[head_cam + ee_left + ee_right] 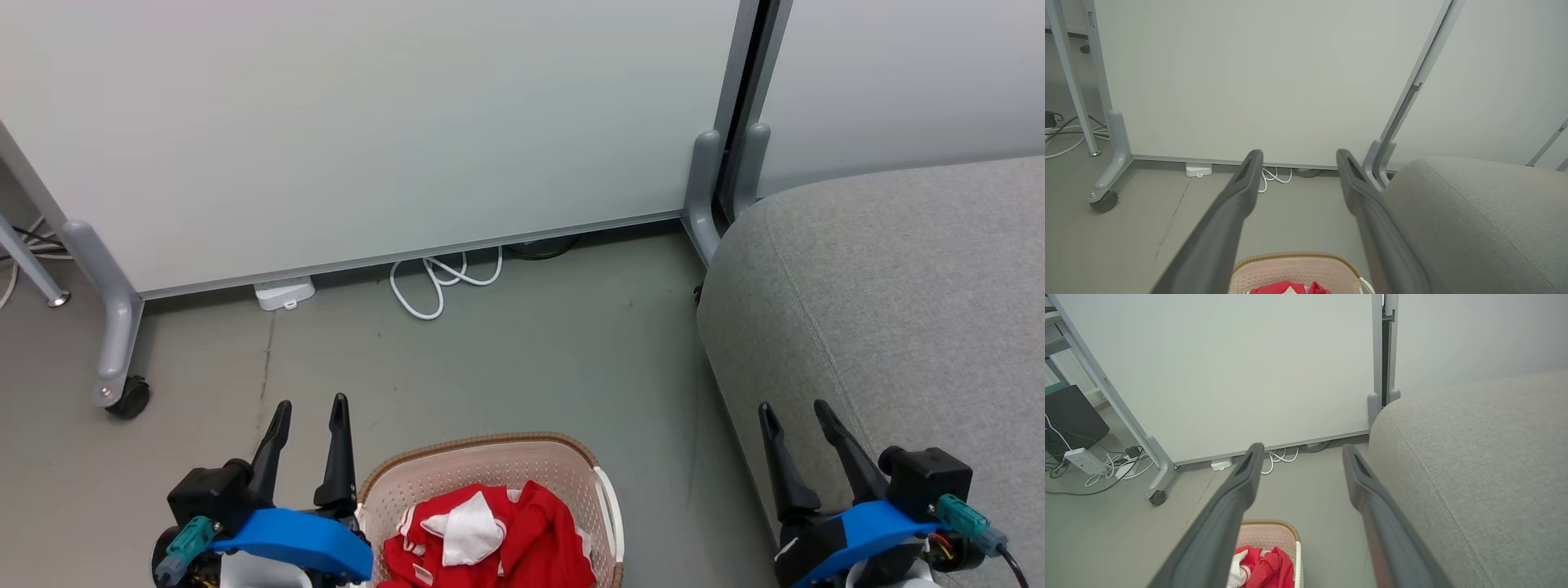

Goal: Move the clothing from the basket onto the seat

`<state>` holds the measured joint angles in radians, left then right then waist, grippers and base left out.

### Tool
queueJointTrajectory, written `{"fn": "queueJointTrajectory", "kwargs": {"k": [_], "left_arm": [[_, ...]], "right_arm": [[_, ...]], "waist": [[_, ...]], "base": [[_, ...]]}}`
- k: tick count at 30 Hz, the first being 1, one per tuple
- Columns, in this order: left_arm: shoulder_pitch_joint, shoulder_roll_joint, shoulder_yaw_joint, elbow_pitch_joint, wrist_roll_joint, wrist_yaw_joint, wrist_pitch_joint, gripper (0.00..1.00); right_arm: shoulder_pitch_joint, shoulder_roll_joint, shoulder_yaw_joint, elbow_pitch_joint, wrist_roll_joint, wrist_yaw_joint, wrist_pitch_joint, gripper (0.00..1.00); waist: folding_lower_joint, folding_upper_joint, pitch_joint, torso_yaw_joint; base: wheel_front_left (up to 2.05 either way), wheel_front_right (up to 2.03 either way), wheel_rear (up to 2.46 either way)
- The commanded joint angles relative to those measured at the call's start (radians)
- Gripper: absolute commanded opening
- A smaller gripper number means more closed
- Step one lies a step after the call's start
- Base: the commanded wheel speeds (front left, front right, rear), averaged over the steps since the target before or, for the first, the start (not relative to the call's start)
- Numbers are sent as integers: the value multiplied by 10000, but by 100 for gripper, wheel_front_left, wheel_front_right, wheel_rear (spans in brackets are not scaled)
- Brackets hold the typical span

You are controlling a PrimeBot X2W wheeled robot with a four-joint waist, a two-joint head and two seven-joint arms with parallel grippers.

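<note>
Two pale partition panels point(367, 122) on grey wheeled feet stand across the far side, and we see the grey floor point(506, 367) running from them toward us. The seat point(898, 310), light grey with a stitched seam, takes up the right side, its rounded edge facing left. The basket point(490, 459) stands on the floor at the near middle, apart from the seat's edge; it is cream and perforated, with a brown woven rim. The clothing point(531, 543) is inside it, a crumpled red heap with a white patch on top and white striped trim showing at the sides.

The left gripper point(312, 402) hovers just left of the basket. Its two dark fingers point(1241, 196) are spread well apart, and in the left wrist view we find floor and the basket's far rim between them. The right gripper point(791, 406) hangs at the near right, close by the seat's left edge, likewise spread wide and holding nothing. A looped white cable point(441, 286) and a small white box point(284, 292) lie at the foot of the panels.
</note>
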<state>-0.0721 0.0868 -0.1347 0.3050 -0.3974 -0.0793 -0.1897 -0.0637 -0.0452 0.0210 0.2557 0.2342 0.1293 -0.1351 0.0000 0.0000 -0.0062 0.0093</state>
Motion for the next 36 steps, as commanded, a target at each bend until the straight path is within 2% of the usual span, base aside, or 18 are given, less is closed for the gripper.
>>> {"fn": "queueJointTrajectory", "kwargs": {"k": [1,12,23,36], "left_arm": [[-161,16,-15,-91,204,-19,-95,100],[-67,-64,-39,20,1009,-60,-328,100],[-2,-168,138,169,1299,-177,-533,100],[-50,-234,76,354,2207,-247,-773,100]], "right_arm": [[-176,-65,18,-48,-183,17,-98,100],[-146,-70,119,-60,-1160,18,-265,100],[-142,-71,52,3,-1699,14,-557,100],[-187,-78,97,90,-2551,16,-835,100]], "waist": [[0,0,-1,-1],[0,0,-37,3],[0,0,-79,-5],[0,0,-88,24]], "base": [[0,0,0],[0,0,0],[0,0,0],[0,0,0]]}}
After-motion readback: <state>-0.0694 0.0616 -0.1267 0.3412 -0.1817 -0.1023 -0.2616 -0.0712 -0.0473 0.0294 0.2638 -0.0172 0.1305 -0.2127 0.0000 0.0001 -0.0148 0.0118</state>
